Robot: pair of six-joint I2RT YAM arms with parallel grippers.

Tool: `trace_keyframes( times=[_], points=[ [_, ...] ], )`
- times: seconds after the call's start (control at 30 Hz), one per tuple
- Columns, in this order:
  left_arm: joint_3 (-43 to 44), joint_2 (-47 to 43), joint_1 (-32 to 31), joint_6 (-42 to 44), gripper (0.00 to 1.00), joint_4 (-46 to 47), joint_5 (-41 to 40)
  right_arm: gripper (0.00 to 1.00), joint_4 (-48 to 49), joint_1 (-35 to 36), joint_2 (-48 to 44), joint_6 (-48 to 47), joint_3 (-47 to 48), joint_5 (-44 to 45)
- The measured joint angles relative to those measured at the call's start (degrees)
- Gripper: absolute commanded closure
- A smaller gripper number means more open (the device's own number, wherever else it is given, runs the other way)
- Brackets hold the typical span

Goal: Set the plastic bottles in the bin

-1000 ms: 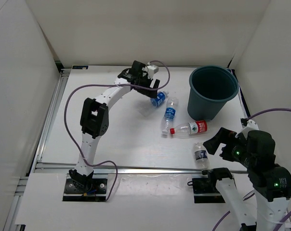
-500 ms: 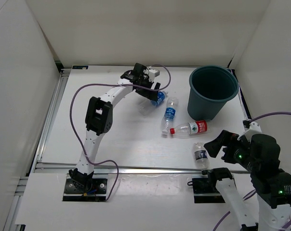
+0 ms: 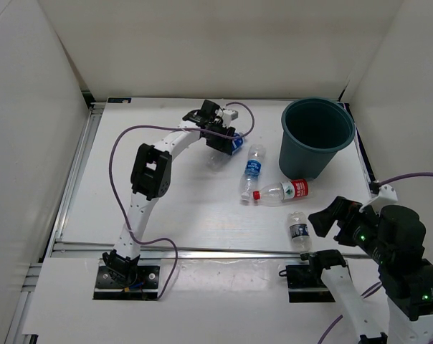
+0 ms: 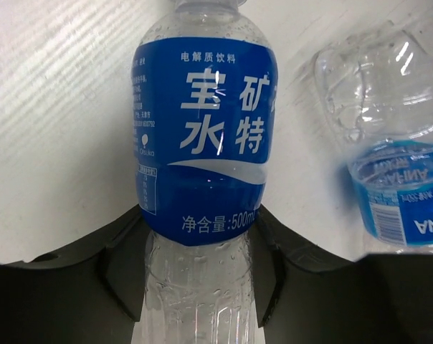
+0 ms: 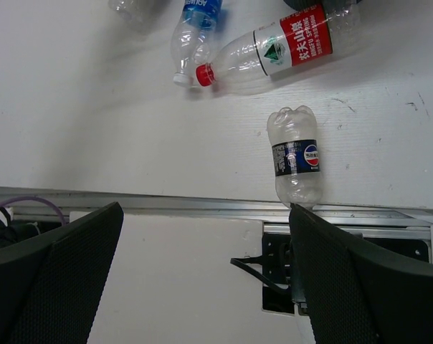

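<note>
Top view. The left hand [image 3: 227,140] is closed around a blue-label bottle [image 4: 202,143] at 12 o'clock of the table [image 3: 166,208], near the far edge. The bin [image 3: 317,136] stands upright at 2 o'clock in the far right corner; a second blue-label bottle separates it from the gripped bottle. That second bottle [image 3: 252,170] and a red-label bottle [image 3: 282,191] lie near the bin's base. A short dark-label bottle [image 3: 298,231] lies at 5 o'clock, just beside the near-edge rail [image 3: 202,251]. The right hand [image 3: 325,217] hovers beside it, jaws apart.
</note>
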Motion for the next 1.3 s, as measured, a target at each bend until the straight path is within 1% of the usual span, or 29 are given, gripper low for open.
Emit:
trace_keyframes(
  times=[0.03,0.13,0.23,0.3,0.33,0.43,0.57,0.63,0.77,0.87,0.93,1.07,1.1,1.2,1.3],
  points=[
    [-0.7,-0.7,0.0,-0.4,0.61,-0.3,-0.1,0.0,0.0,0.0,0.0,0.0,0.0,0.1],
    [-2.3,-3.2,-0.1,-2.1,0.61,-1.5,-1.5,0.0,0.0,0.1,-0.6,0.0,0.0,0.1],
    [-1.4,-7.0,-0.1,-4.4,0.6,-2.1,-3.1,0.0,-0.1,0.1,-1.6,0.1,0.0,0.1],
    [2.6,-9.8,-0.2,-6.5,0.58,-2.8,-4.3,0.0,-0.2,0.1,-2.4,0.3,0.1,0.1],
    [6.1,-11.0,-0.2,-7.7,0.57,-2.8,-4.7,0.0,-0.3,0.1,-2.8,0.6,0.1,0.1],
    [14.4,-15.1,-0.7,-11.3,0.56,0.7,-5.7,0.0,-0.5,0.1,-4.1,1.5,0.6,0.0],
    [19.1,-22.0,-3.0,-16.2,0.56,7.2,-6.1,0.0,-0.8,0.3,-5.7,3.0,2.4,0.7],
    [21.4,-23.3,-5.3,-18.4,0.54,11.0,-6.1,0.0,-0.8,0.9,-6.6,3.8,3.5,1.3],
    [25.7,-20.8,-10.5,-23.3,0.52,18.4,-6.0,0.0,-1.0,3.0,-7.8,5.6,6.1,3.0],
    [25.5,-16.6,-13.7,-26.6,0.49,23.6,-5.8,0.0,-1.1,5.0,-8.1,7.1,8.0,4.4],
    [24.1,-13.7,-15.1,-28.3,0.49,26.6,-5.9,0.0,-1.1,6.1,-8.1,8.1,9.4,5.2],
    [22.1,-7.8,-16.5,-31.3,0.46,31.4,-6.1,0.0,-1.0,8.2,-8.3,9.4,11.4,6.1],
    [21.2,-7.0,-16.7,-31.9,0.46,32.5,-6.3,0.0,-1.1,8.5,-8.5,9.8,11.5,6.2],
    [19.4,-4.8,-16.7,-34.1,0.41,36.5,-6.5,0.0,-1.1,9.1,-8.9,10.4,11.6,6.2],
    [19.4,-3.3,-16.7,-36.3,0.41,41.5,-7.3,0.0,-1.1,9.2,-9.0,10.6,11.6,6.1]
  ],
)
